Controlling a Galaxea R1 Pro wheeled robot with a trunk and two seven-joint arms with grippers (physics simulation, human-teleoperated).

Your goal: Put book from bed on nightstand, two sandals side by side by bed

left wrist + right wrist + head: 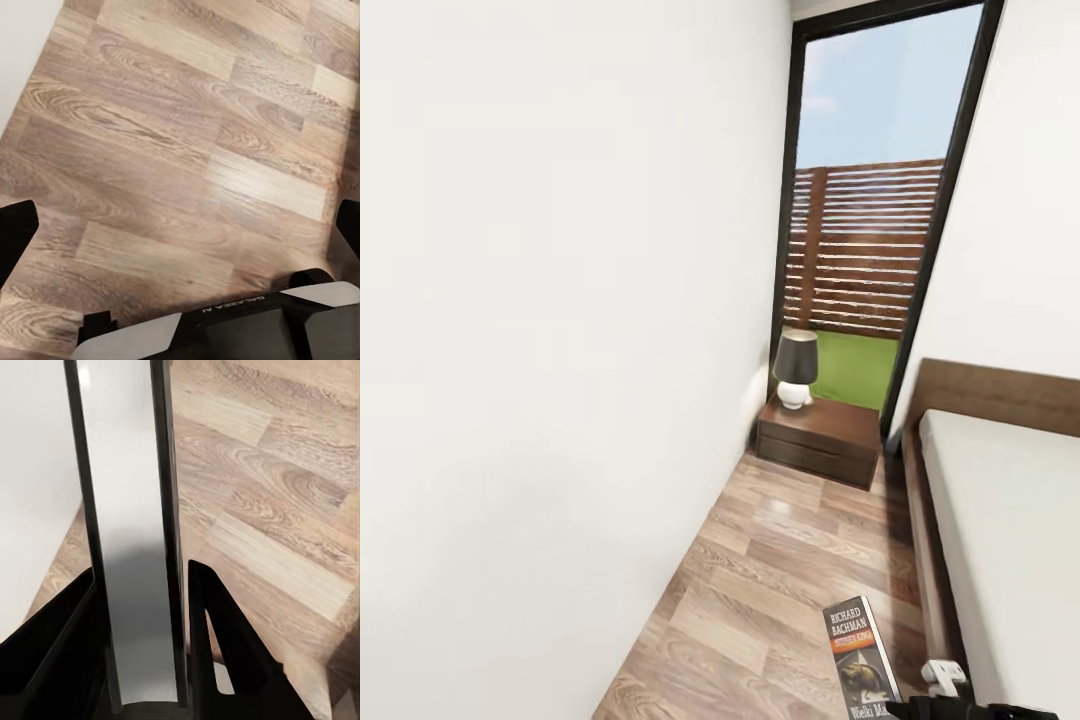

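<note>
We're looking down a narrow strip of wood-plank floor [780, 570] with a plain white wall [560, 300] alongside. At the far end a tall black-framed window [870, 200] shows a slatted fence [860, 245], grass and blue sky.

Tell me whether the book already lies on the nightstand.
No: the book is held upright over the floor, far short of the nightstand bearing the lamp.

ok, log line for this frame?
right claw: shut on book | left claw: open, over floor | nightstand ahead, book not placed
</note>
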